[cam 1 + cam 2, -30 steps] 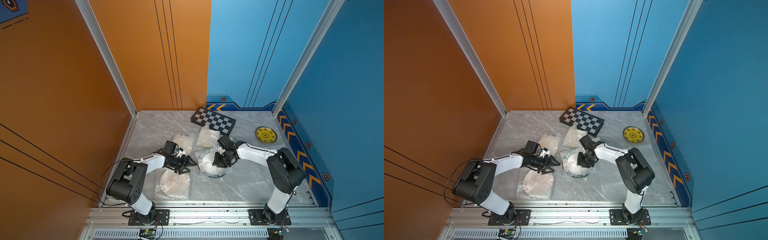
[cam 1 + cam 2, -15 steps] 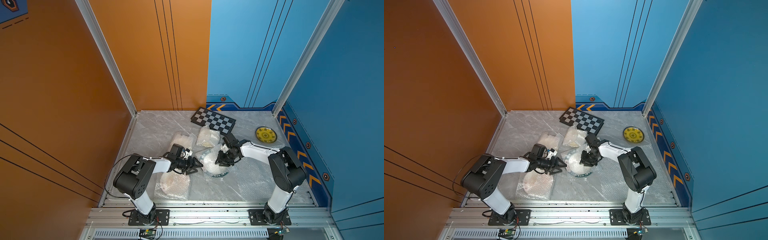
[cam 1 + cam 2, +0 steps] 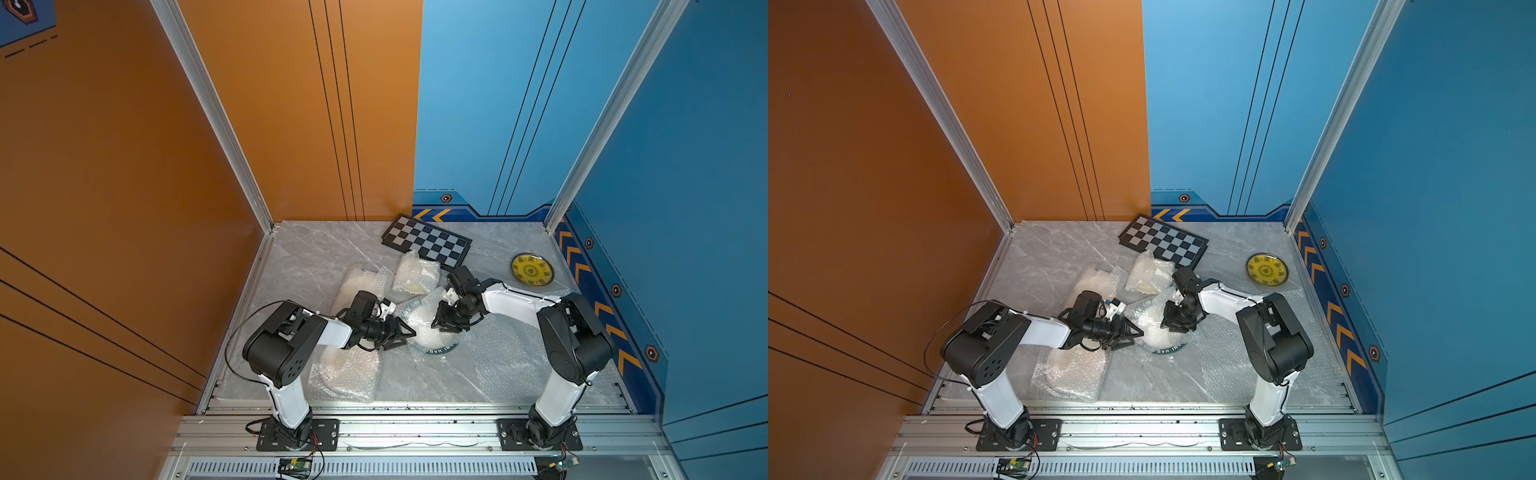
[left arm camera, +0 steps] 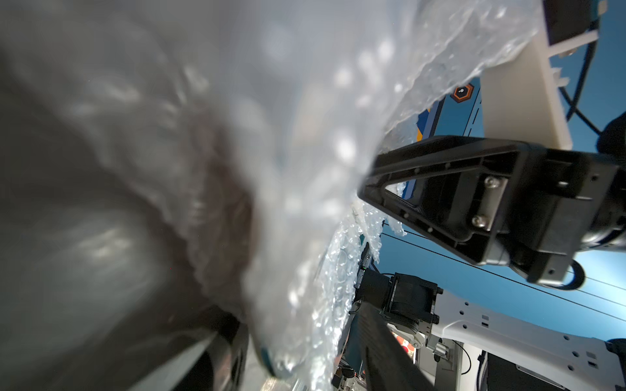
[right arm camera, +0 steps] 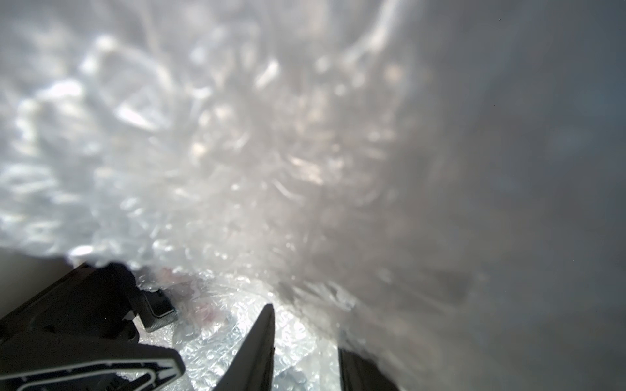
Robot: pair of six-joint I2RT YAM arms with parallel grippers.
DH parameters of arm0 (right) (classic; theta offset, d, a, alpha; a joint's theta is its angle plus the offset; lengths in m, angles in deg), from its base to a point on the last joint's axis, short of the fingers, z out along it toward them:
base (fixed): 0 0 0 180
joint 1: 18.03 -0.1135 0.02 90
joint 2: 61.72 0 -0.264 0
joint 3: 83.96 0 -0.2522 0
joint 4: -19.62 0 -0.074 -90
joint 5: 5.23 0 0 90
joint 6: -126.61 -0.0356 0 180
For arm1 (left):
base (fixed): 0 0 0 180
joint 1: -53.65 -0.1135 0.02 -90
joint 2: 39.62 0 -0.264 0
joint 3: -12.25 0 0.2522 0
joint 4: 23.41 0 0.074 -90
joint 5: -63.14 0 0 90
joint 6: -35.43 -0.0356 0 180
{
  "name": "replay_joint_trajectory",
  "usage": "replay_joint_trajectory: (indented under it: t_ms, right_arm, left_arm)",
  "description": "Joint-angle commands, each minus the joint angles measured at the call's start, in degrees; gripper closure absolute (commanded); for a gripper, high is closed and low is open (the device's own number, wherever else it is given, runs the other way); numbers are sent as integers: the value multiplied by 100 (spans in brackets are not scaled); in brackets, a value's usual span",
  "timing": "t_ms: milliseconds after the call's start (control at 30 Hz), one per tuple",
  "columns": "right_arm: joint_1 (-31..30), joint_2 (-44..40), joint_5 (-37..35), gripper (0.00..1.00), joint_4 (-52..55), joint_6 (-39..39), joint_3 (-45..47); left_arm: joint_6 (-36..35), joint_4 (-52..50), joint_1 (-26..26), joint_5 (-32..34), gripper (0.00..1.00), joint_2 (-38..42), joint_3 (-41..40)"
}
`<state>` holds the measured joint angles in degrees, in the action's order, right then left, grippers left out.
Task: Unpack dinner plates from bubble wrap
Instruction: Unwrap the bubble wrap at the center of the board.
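Top view: wrapped plate (image 3: 430, 336), bare lettered rim toward front rail (image 3: 415, 420)

Two plates (image 3: 532, 270) (image 3: 441, 350) showing, four bubble-wrap bundles (image 3: 358, 282) (image 3: 415, 274) (image 3: 347, 370) (image 3: 424, 330), one checkerboard (image 3: 428, 241).

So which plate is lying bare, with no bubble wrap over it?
The round yellow dark-patterned ceramic plate near the blue wall; every other plate is at least partly covered.
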<state>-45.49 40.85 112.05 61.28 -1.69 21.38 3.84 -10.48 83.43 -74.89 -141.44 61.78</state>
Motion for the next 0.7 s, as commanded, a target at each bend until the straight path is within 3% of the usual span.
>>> replay_joint_trajectory:
  t_ms: [0, 667]
  right_arm:
    - [127, 170, -498, 66, 462, 165, 207]
    - [22, 97, -452, 66, 260, 118, 448]
  left_arm:
    - [168, 161, 37, 170, 52, -18, -92]
    - [367, 160, -276, 145, 69, 661, -450]
